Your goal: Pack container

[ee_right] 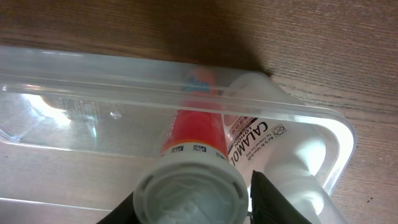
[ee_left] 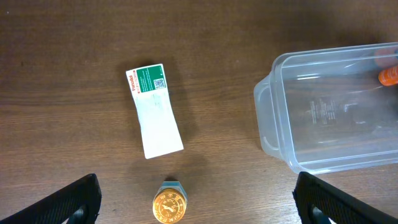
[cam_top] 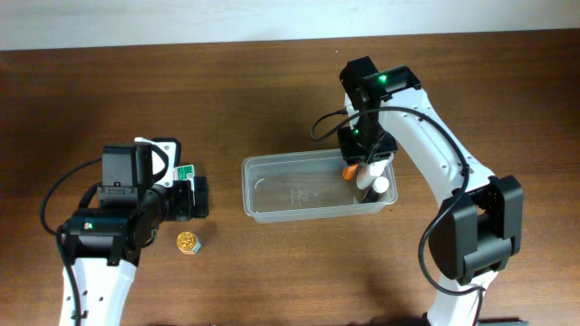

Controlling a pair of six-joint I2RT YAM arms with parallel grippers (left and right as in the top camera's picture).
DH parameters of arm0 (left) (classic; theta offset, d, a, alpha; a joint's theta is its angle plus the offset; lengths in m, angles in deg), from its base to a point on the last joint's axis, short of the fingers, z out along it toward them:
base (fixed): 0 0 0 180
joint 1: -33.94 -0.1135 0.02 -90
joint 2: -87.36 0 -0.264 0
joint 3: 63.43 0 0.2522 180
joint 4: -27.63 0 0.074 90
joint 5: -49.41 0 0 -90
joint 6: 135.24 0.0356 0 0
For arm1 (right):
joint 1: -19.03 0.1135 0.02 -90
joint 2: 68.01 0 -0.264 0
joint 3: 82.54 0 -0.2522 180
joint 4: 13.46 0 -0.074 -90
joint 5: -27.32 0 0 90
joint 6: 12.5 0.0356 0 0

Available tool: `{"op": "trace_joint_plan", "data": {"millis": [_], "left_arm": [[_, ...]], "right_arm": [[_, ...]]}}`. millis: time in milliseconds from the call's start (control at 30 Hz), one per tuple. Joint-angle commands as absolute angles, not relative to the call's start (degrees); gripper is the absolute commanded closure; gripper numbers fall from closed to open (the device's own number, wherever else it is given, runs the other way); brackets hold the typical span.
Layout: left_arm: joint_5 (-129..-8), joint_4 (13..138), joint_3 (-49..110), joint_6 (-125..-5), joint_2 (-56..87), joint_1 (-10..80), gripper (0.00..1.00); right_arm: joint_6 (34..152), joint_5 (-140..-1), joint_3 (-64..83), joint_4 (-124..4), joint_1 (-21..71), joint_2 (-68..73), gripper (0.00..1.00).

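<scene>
The clear plastic container (cam_top: 290, 190) lies in the middle of the table. My right gripper (cam_top: 367, 161) is over its right end, shut on an orange bottle with a white cap (ee_right: 194, 134) that is lowered inside the container (ee_right: 93, 78). A white Calamine bottle (ee_right: 273, 146) lies in the container beside it, also seen from overhead (cam_top: 381, 185). My left gripper (cam_top: 195, 197) is open and empty, left of the container (ee_left: 323, 118), with its fingers (ee_left: 196, 182) high above the table, behind a small gold-capped jar (ee_left: 170, 203).
A white packet with a green label (ee_left: 154, 111) lies on the table left of the container, also seen from overhead (cam_top: 186, 172). The gold-capped jar (cam_top: 188, 242) stands in front of it. The table is dark wood.
</scene>
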State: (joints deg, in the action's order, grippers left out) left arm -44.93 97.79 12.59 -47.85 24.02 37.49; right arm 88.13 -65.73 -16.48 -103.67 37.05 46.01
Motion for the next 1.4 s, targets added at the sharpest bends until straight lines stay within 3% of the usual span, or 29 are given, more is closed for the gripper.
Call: {"op": "trace_joint_plan", "data": {"millis": [0,300,433,500,633,900,1367], "left_arm": [[-45.6,97.9,13.6,-47.3,23.9,37.1,0.0],[-45.5,97.9,13.6,-47.3,23.9,37.1,0.01],[-45.5,97.8,13.6,-47.3,23.9,37.1,0.01],[-44.8,97.8,13.6,-47.3,23.9,37.1,0.01],[-42.6,97.8,13.6,-48.6,23.1,37.1,0.01],[-42.3,92.3,13.6,-51.1,7.4,33.3,0.01],[-43.0,82.3,13.7,-52.5,-17.8,30.3,0.01]], "right_arm": [[87.1,-65.0,-16.6,-103.9,38.6,45.7,0.6],[88.1,-60.4,-27.2,-107.6,41.7,35.3,0.48],[90.7,-60.5,-32.1,-107.8,37.3,27.7,0.33],[91.3,-60.6,-32.5,-107.9,32.4,23.5,0.18],[91.1,-60.7,-32.5,-112.9,22.0,20.2,0.07],[86.3,-67.9,-25.3,-117.9,9.0,20.8,0.07],[85.8,-67.9,-14.0,-113.3,8.1,20.9,0.07]]}}
